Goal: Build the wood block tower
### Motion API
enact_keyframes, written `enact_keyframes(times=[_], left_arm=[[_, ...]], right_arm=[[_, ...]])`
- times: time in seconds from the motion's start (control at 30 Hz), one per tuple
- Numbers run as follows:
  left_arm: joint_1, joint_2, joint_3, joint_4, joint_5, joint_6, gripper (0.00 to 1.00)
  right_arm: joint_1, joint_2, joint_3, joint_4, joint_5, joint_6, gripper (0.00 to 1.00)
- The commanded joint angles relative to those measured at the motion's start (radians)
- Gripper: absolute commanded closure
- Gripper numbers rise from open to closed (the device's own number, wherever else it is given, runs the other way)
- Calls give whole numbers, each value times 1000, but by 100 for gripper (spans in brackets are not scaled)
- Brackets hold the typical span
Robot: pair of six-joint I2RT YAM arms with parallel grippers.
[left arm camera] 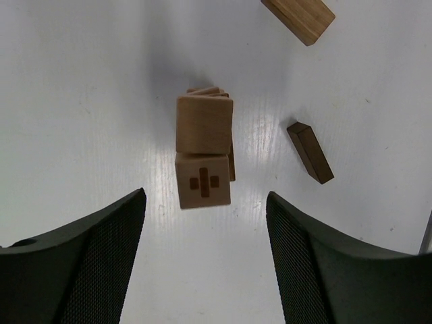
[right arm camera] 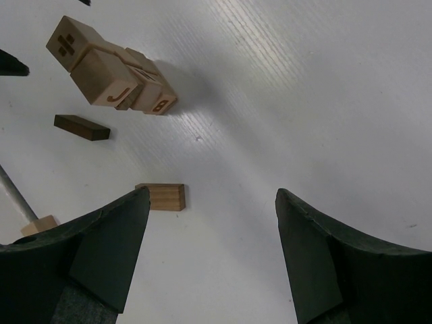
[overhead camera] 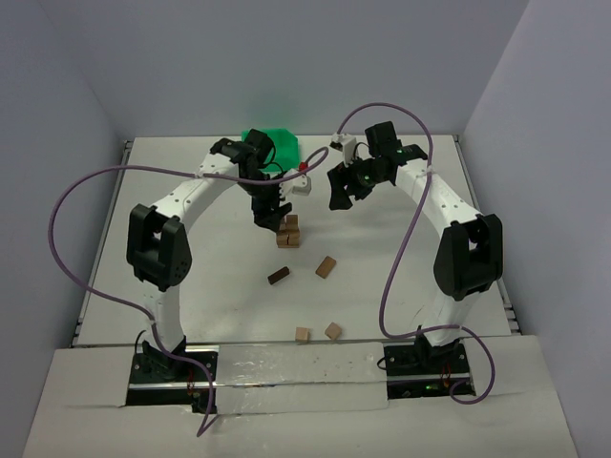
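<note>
**Wood tower upright under open left jaws**

Black jaws of the left gripper (left arm camera: pixel 204 197) stand wide apart and hold nothing. White table (left arm camera: pixel 81 101) shows between each finger and the tower (left arm camera: pixel 203 135) framed below them. The right gripper (right arm camera: pixel 211 196) is spread about as wide, also empty, over bare table.

The tower stands near the middle of the table. In the top view it is just right of the left gripper and left of the right gripper, touching neither. Its long axis is upright: tan blocks are stacked, with a cube bearing a dark division sign on top, that face turned up toward the left wrist camera. From the right wrist the stack looks slanted, with a piece marked 8 at its foot and one marked J higher up. How many blocks it holds I cannot tell.

Loose pieces lie apart from it on the near side. A dark bar (left arm camera: pixel 310 152) lies flat close by, a tan bar (left arm camera: pixel 298 17) is a little farther off, and two loose cubes (overhead camera: pixel 303 334) sit near the arm bases. A green bin (overhead camera: pixel 277 143) sits at the far edge behind the left arm.
</note>
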Motion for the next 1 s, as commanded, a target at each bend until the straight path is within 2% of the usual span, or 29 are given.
enact_keyframes(times=[0.0, 0.17, 0.27, 0.4, 0.57, 0.63, 0.83, 0.97], left_arm=[[40, -196, 46, -16, 49, -27, 21], [86, -420, -199, 157, 47, -120, 17], [115, -588, -365, 278, 49, -172, 1], [121, -721, -560, 375, 37, -235, 1], [121, -808, -704, 438, 72, -311, 1], [120, -809, -743, 467, 70, -349, 1], [97, -786, -852, 548, 91, -424, 1], [-33, -818, -1006, 752, -60, -495, 1]], right_arm=[[6, -104, 27, -1, 24, -11, 18], [5, -211, -33, 4, 47, -26, 18], [4, -282, -101, 11, 51, -57, 17], [3, -395, -192, 31, 61, -97, 16], [3, -525, -307, 78, 90, -117, 12], [4, -569, -347, 101, 107, -122, 3], [4, -649, -442, 150, 159, -129, 0], [4, -739, -548, 211, 181, -132, 0]])
